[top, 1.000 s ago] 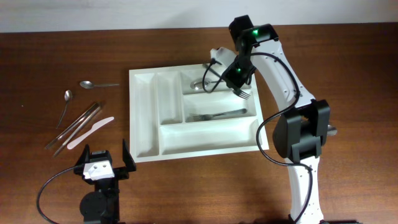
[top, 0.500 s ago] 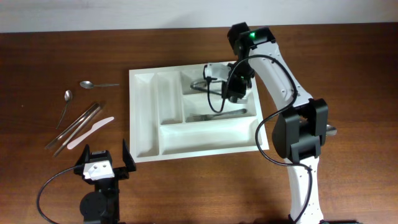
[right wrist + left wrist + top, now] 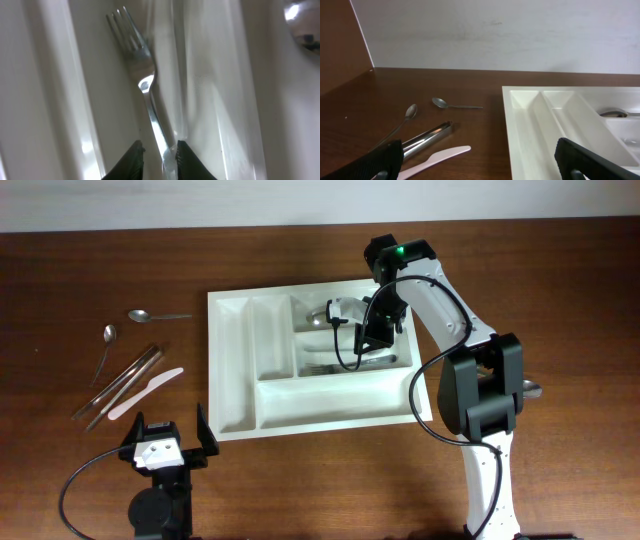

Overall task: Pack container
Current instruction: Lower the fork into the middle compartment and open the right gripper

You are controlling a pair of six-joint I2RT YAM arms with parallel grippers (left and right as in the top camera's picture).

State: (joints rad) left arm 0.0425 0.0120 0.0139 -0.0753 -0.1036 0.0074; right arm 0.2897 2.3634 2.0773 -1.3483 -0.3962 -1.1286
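A dark brown wooden bench (image 3: 300, 490) carries a small silver metal teaspoon (image 3: 158, 315), a second silver spoon (image 3: 103, 355) near it, a pair of long silver metal tongs, and just beside them a white plastic knife (image 3: 145, 392). A plain white wall (image 3: 495, 30) stands behind.

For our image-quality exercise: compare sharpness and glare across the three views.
Overhead: sharp, evenly lit, the large white rectangular plastic cutlery tray bright; left wrist: sharp, soft light; right wrist: close, blurred, glare on the silver metal fork.
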